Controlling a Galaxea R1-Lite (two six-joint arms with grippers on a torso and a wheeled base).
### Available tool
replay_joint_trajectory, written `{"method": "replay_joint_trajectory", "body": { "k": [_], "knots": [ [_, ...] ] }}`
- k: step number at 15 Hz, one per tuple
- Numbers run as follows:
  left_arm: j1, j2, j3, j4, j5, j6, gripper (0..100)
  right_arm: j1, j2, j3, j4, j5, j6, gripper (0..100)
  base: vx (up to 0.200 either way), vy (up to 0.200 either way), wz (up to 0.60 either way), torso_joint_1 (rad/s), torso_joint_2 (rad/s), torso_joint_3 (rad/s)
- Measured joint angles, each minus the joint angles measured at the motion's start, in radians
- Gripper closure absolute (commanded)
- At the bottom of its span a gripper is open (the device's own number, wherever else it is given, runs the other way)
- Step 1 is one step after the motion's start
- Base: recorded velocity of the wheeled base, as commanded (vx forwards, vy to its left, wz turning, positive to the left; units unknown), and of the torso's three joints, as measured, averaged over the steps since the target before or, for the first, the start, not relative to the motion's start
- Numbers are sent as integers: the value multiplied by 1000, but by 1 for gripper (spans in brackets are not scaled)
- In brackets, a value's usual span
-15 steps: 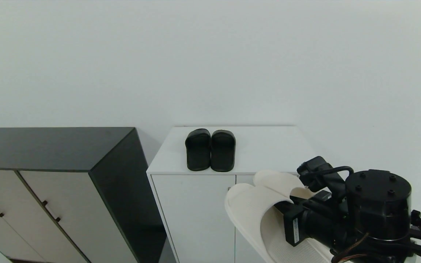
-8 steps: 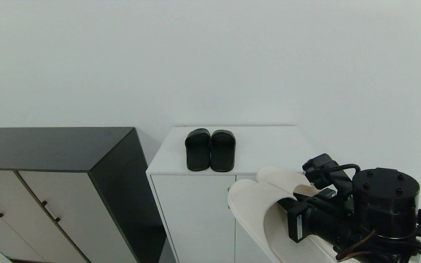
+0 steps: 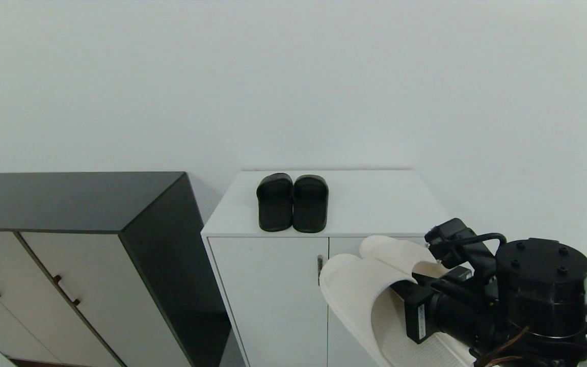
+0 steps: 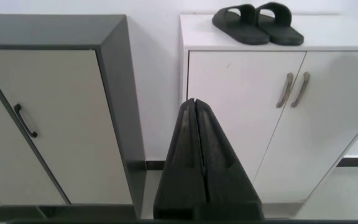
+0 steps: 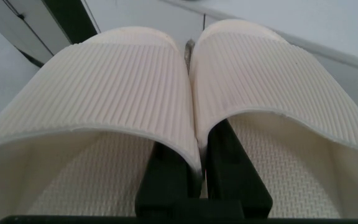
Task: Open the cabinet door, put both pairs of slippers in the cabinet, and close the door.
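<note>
**White slippers being held up in front of the shut white cabinet**

The pair of white slippers (image 3: 362,285) is being held in the air by the right gripper (image 5: 201,177). The two inner sides of the slippers are being squeezed together between its fingers (image 5: 169,183), so both slippers are being gripped side by side at once. The toes are being pointed at the white cabinet (image 3: 273,295). The slippers are being held in front of its right door, just under the front edge of the cabinet top.

Both doors of the white cabinet are being shown shut. Two thin handles (image 4: 285,89) are being seen side by side where the doors meet.

The black slippers (image 3: 292,203) are being carried by the top of the white cabinet. They are lying side by side and touching. They are left of the middle of the top, with their near ends at its front edge.

The left gripper (image 4: 196,107) is being held out low, facing the cabinets and apart from them. Its fingers are being pressed flat together, and nothing is being held between them.

A dark cabinet (image 3: 69,204) with pale doors is being seen just left of the white one. Its doors are shut too.
</note>
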Motion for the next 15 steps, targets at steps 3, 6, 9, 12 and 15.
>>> {"method": "replay_joint_trajectory", "body": {
  "k": [3,6,9,12,15],
  "knots": [
    [-1,0,0,0,0,0,100,0,0,1,-1,0,0,100,0,0,0,-214,481,268],
    [0,0,0,0,0,0,0,1,0,0,0,-3,0,100,0,0,0,-230,551,317],
    [0,0,0,0,0,-4,0,1,0,1,0,-3,-1,100,0,0,0,-222,544,320],
    [0,0,0,0,0,0,0,1,0,3,0,-3,-2,100,0,0,0,-204,527,320],
    [-1,0,0,0,0,0,0,1,0,5,0,-7,-13,100,0,0,0,-185,499,318]
  ]
}}
